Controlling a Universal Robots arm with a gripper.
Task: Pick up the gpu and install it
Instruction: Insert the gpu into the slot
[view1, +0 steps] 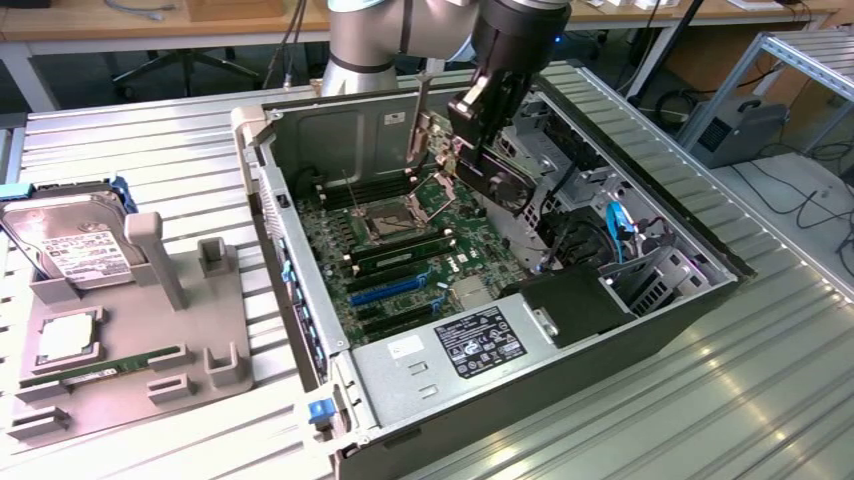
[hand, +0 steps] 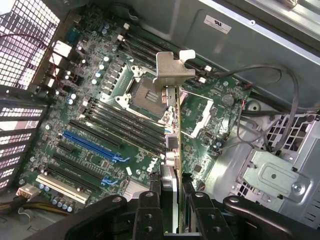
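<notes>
Overhead — gpu (view1: 494, 175) gripped inside the open case (view1: 561, 400)

From the exterior view, the gripper (view1: 478, 125) hangs the card above the motherboard (view1: 400, 260), and a hard drive (view1: 74, 245) lies on the counter (view1: 160, 150) at that view's left. The wrist view adds the grip itself — both fingers (hand: 149, 212) pinch the card edge-on, with its silvery bracket (hand: 171, 70) at the far end.

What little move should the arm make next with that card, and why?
Probably carry it sideways, not down: the gripper holds the gpu edge-on above the processor socket, while the long blue slot lies off to one side, so nothing lines up.
</notes>
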